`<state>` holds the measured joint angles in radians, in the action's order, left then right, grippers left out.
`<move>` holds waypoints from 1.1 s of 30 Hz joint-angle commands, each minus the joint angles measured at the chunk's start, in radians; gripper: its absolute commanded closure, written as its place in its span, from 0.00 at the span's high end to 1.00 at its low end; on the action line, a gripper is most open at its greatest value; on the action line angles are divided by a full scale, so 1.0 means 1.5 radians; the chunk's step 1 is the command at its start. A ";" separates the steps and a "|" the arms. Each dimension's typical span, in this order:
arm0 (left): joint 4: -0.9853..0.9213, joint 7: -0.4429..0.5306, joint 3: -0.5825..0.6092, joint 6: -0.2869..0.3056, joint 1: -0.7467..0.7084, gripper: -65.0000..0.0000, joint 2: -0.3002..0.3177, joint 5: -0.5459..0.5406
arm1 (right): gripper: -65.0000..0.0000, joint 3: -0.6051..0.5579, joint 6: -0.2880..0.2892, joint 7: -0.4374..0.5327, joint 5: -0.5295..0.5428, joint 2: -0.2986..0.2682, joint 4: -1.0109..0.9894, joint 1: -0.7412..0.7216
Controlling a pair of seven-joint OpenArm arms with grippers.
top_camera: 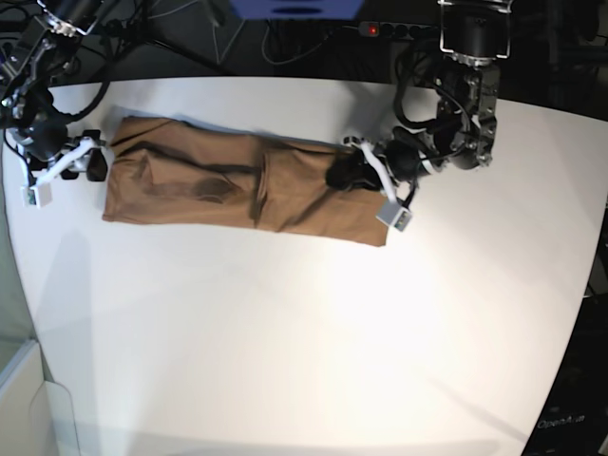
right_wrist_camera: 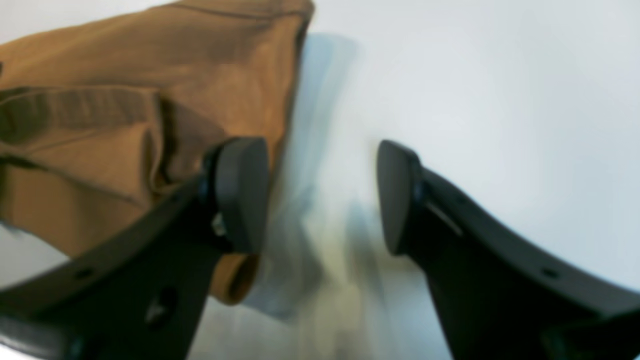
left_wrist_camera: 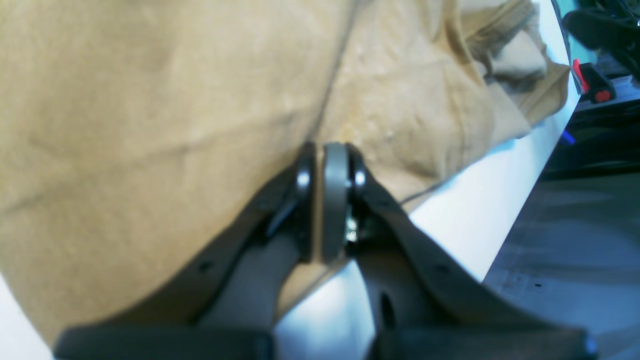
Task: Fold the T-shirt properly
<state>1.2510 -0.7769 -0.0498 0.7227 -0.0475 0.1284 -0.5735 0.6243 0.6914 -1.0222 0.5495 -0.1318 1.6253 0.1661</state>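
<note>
The tan-brown T-shirt [top_camera: 218, 185] lies folded into a long band across the far half of the white table [top_camera: 304, 342]. My left gripper [top_camera: 344, 176] sits at the band's right end. In the left wrist view its pads [left_wrist_camera: 334, 200] are pressed together, with a ridge of the T-shirt [left_wrist_camera: 150, 125] pinched between them. My right gripper [top_camera: 95, 160] is at the band's left end. In the right wrist view it [right_wrist_camera: 320, 147] stands part open over bare table, the T-shirt's [right_wrist_camera: 100, 125] edge lying beside its left finger [right_wrist_camera: 240, 195], and nothing is between the fingers.
The table's far edge runs close behind both arms. A power strip [top_camera: 370, 28] with a red light and cables lies beyond it. A red and black clamp [left_wrist_camera: 592, 85] shows past the table's edge in the left wrist view.
</note>
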 commanded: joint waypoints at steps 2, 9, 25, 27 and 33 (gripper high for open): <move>0.002 -0.028 0.001 -0.016 -0.003 0.05 0.006 0.036 | 0.53 0.003 0.004 0.009 0.016 -0.002 0.013 -0.008; 0.002 -0.028 0.001 -0.016 -0.003 0.05 0.004 0.036 | 0.53 0.003 0.004 -0.056 0.061 -0.001 0.010 -0.047; 0.006 -0.028 -0.004 -0.016 -0.003 0.05 0.004 0.036 | 0.53 0.003 0.004 -0.065 0.060 -0.014 -0.133 -0.087; 0.006 -0.028 -0.004 -0.016 -0.003 0.05 0.003 0.036 | 0.53 0.003 0.004 -0.065 0.060 -0.013 -0.133 -0.084; 0.006 -0.028 -0.004 -0.016 -0.003 0.05 0.002 0.036 | 0.49 0.003 0.004 -0.099 0.061 0.017 -0.130 -0.080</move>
<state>1.2568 -0.7780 -0.0528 0.7219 -0.0498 0.1249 -0.5728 0.6292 0.7033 -1.1374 0.6590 -0.0986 1.4223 0.0475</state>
